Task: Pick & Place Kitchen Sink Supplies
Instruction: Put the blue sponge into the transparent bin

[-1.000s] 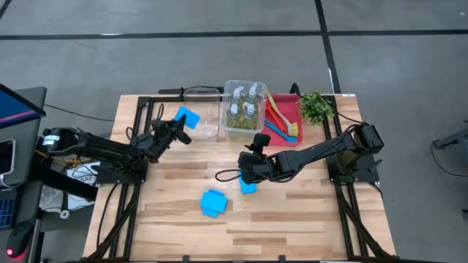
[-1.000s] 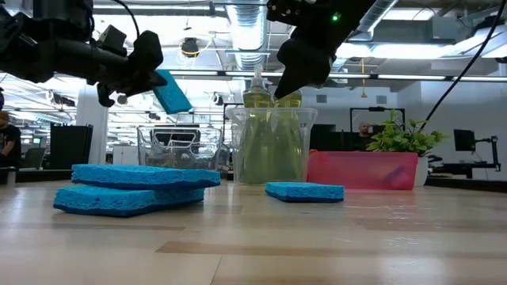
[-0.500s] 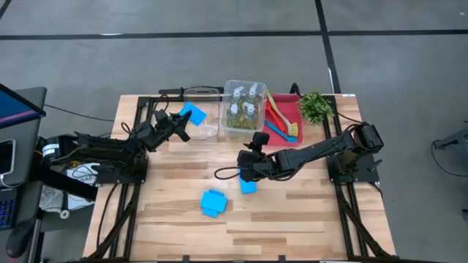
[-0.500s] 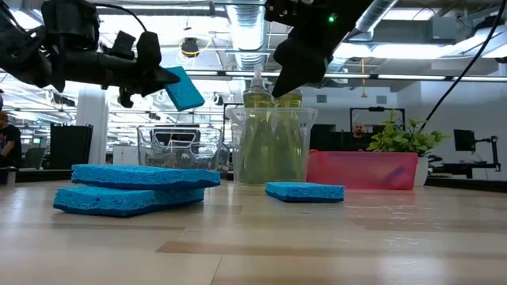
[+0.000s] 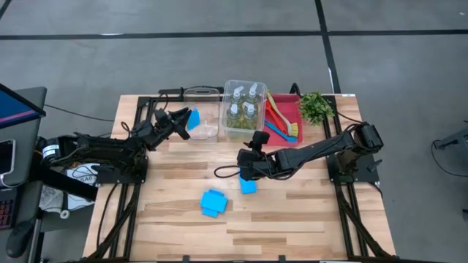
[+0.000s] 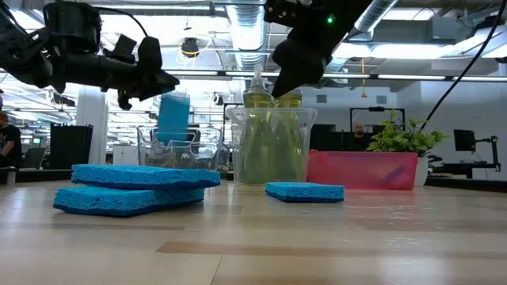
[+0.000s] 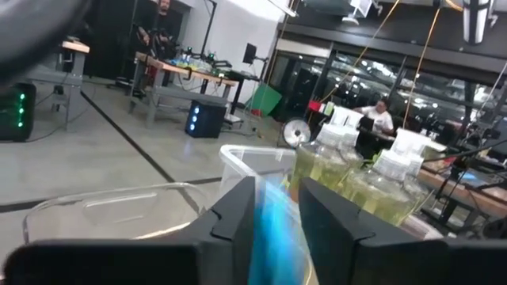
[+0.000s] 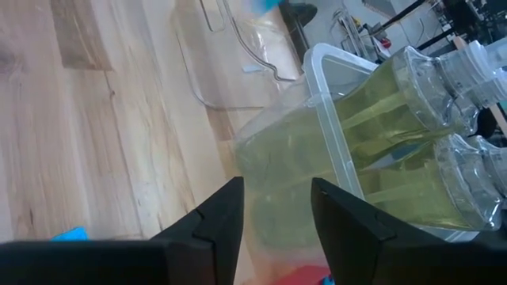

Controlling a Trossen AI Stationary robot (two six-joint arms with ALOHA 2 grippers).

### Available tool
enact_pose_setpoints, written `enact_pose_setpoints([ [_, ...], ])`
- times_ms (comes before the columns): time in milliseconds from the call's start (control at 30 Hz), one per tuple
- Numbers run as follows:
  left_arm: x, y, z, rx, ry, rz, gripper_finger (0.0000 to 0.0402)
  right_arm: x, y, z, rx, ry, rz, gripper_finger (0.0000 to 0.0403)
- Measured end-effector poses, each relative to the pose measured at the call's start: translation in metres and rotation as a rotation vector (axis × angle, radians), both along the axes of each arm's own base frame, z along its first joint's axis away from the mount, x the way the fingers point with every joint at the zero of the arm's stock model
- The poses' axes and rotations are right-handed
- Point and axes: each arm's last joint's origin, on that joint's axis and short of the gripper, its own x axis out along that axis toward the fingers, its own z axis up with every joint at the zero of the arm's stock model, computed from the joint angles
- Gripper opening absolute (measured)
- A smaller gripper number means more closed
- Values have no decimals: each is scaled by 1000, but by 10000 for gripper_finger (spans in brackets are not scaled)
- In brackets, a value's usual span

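One sponge [image 6: 173, 117] has dropped from the left gripper [image 5: 182, 120], fingers now parted; right gripper [image 5: 243, 169] open, unchanged.

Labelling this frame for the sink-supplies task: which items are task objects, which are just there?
Task items:
- sponge dropping from the left claw over the empty clear bin
- stacked sponges
- single sponge
- bottles
- brushes

Just there:
- plant
- red bin

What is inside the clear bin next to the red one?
The clear bin holds four small bottles of yellow-green liquid, upright with caps showing from above. Whatever lies on the bin floor beneath them is hidden.
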Motion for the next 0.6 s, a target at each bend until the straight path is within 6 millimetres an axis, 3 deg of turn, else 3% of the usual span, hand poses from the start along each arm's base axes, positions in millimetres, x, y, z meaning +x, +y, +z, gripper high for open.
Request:
enact_pose_setpoints([
  [333, 0, 0, -4, -19, 41, 0, 168, 0, 0, 0, 1, -2, 0, 140],
  [600, 1, -1, -4, -46, 16, -60, 188, 0, 0, 2, -31, 17, 10, 142],
])
